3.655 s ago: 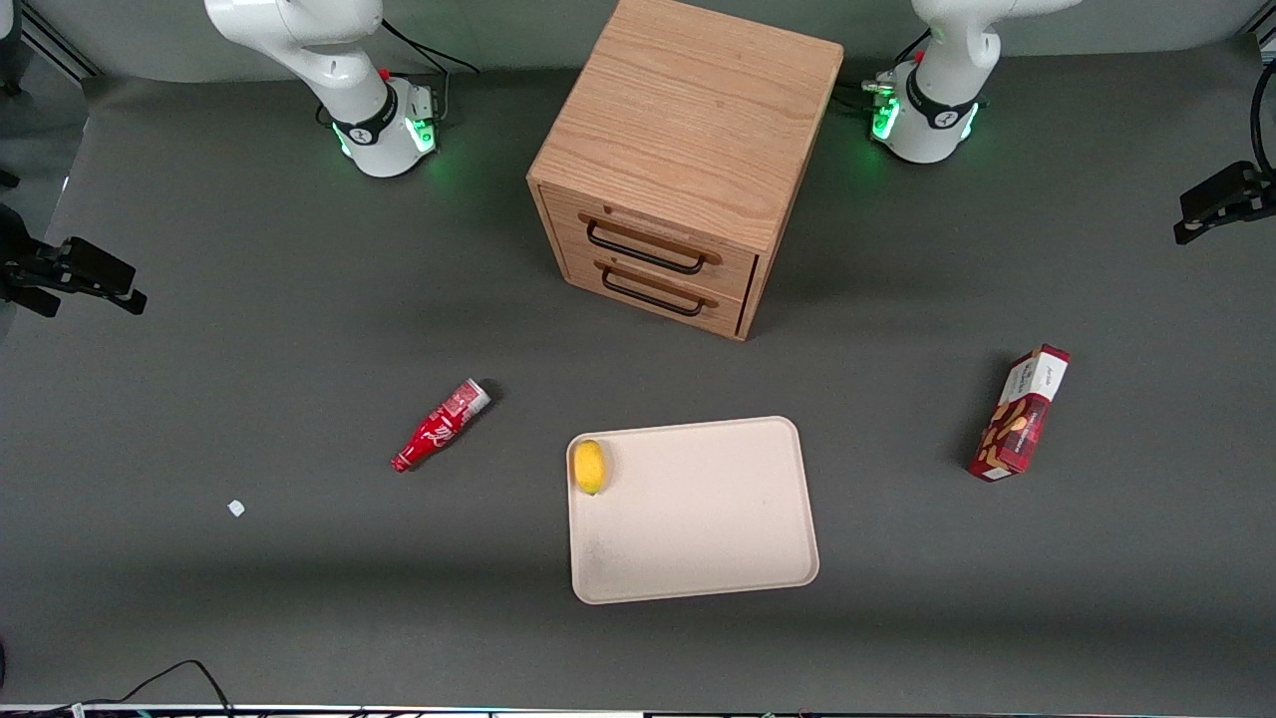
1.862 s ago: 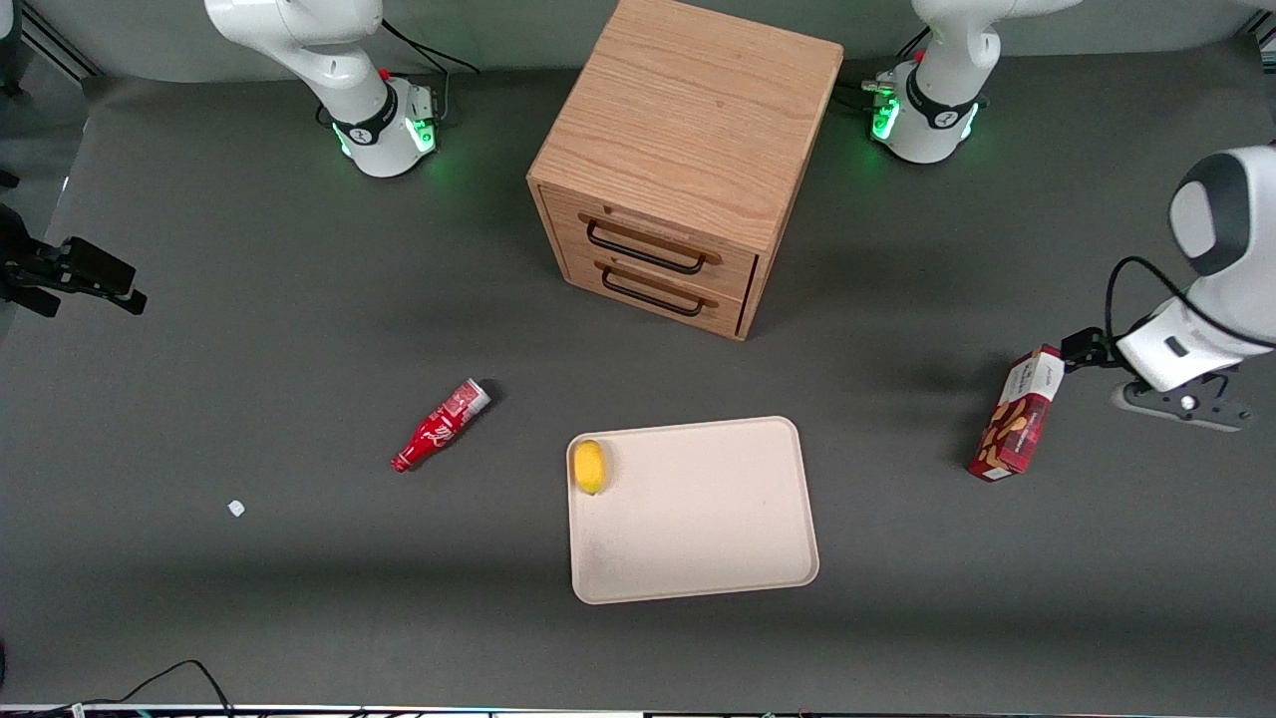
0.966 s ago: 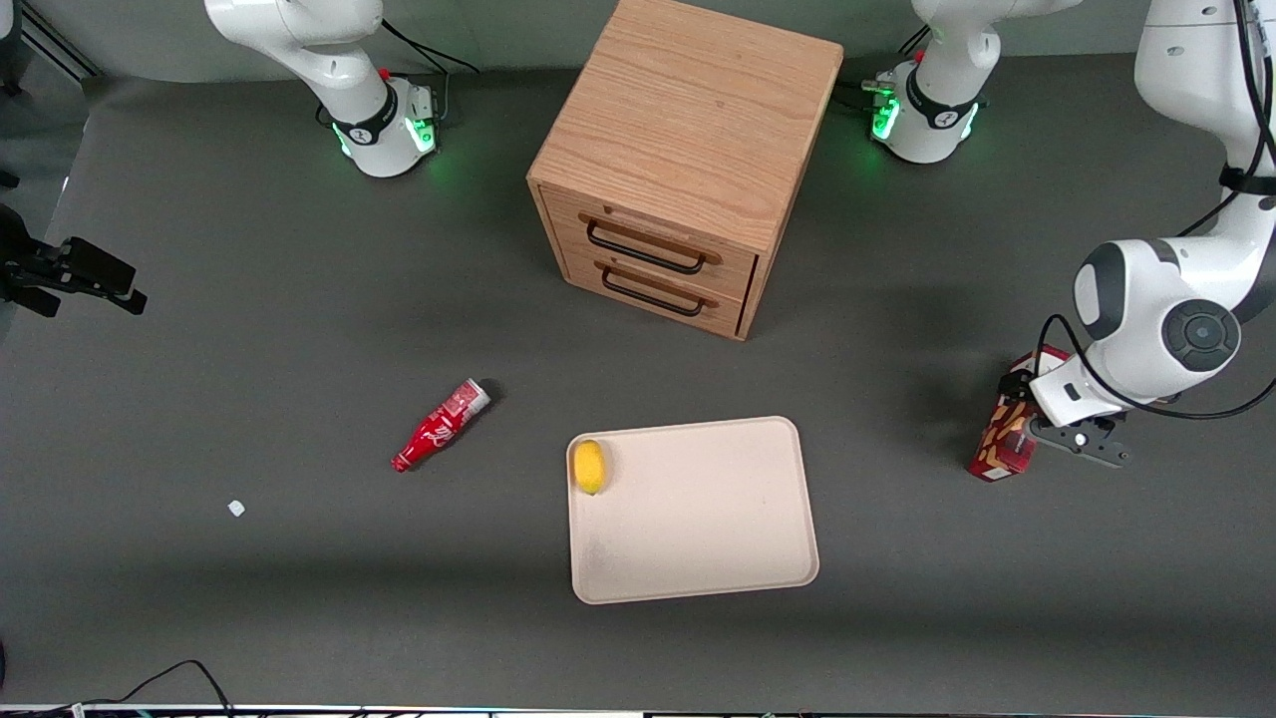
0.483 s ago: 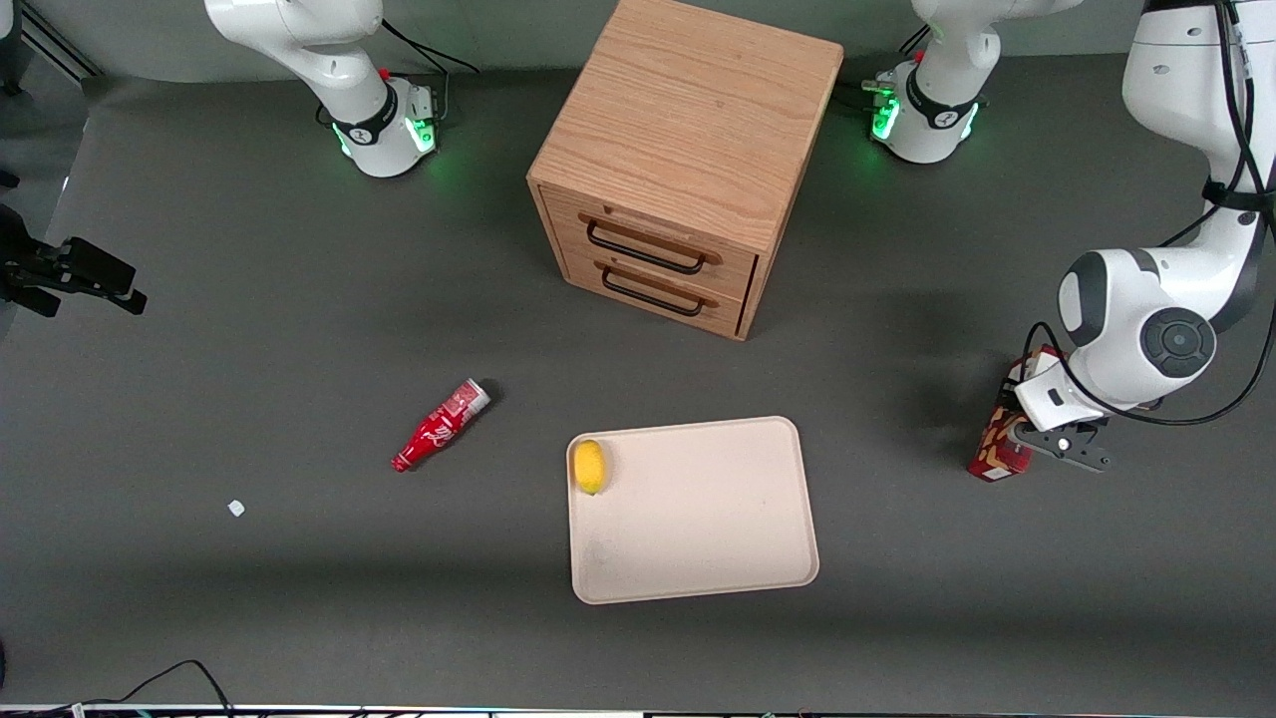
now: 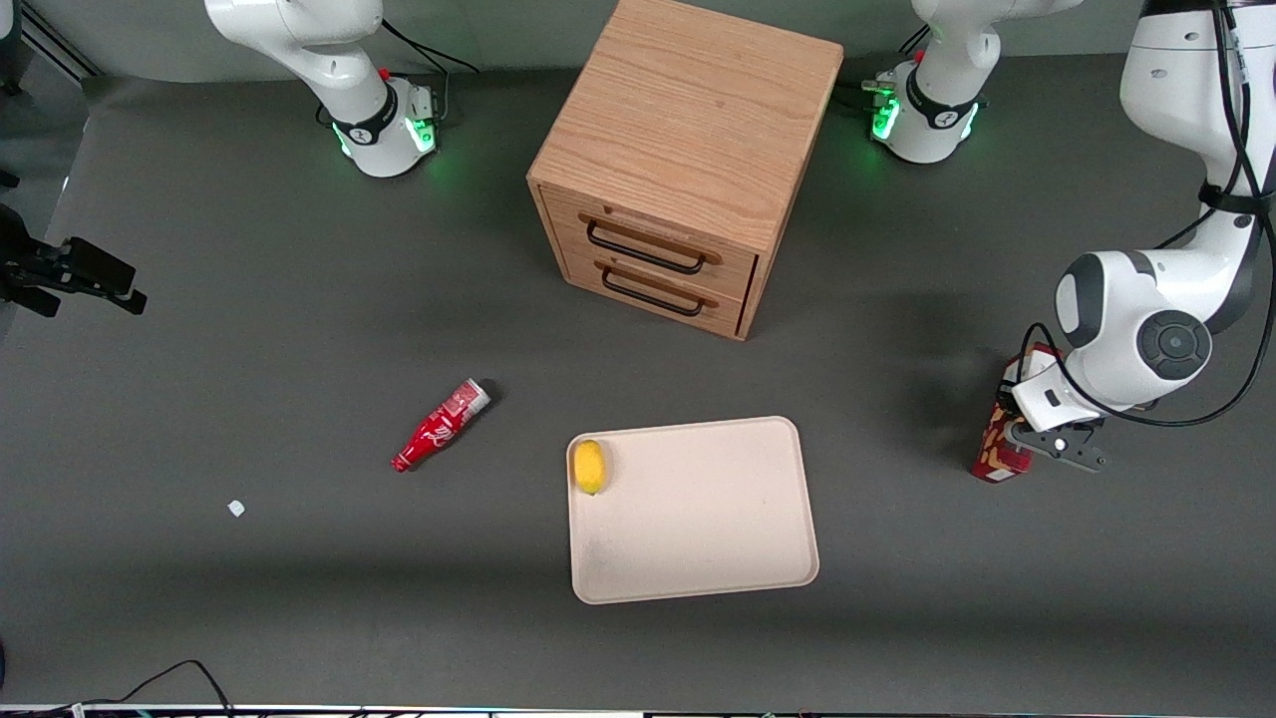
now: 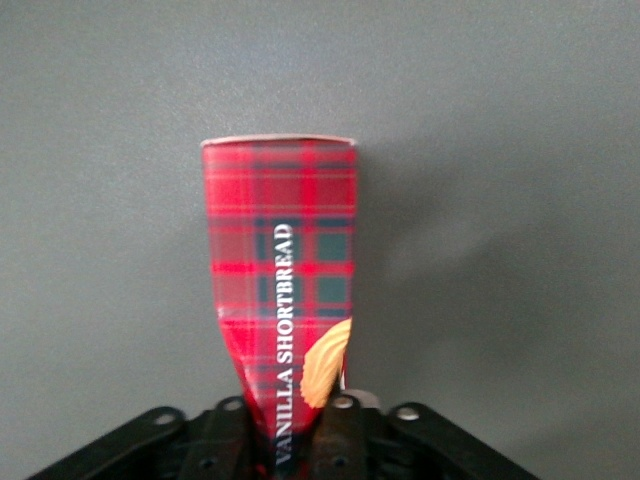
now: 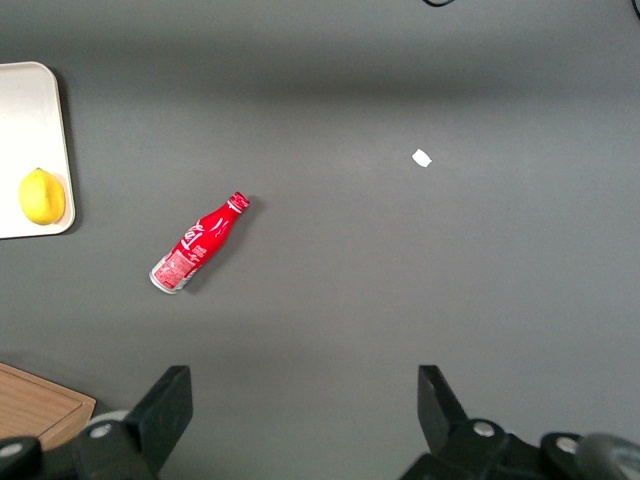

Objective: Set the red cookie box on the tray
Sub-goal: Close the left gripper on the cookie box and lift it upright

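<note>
The red cookie box [image 5: 997, 451] lies on the dark table toward the working arm's end, mostly covered by my left gripper [image 5: 1027, 437]. In the left wrist view the box [image 6: 280, 250] shows its red plaid face with "VANILLA SHORTBREAD" lettering and runs between the black fingers [image 6: 345, 420]. My gripper [image 6: 288, 412] is shut on the box, whose sides pinch in at the fingers. The cream tray [image 5: 698, 538] lies flat near the table's middle, well apart from the box.
A yellow lemon [image 5: 590, 466] sits in a corner of the tray. A red soda bottle [image 5: 440, 426] lies toward the parked arm's end, with a white scrap [image 5: 235, 508] farther that way. A wooden two-drawer cabinet [image 5: 678, 150] stands farther from the camera than the tray.
My left arm came in from the working arm's end, came down over the red cookie box and settled on it. The box has hardly shifted. Nothing else moved.
</note>
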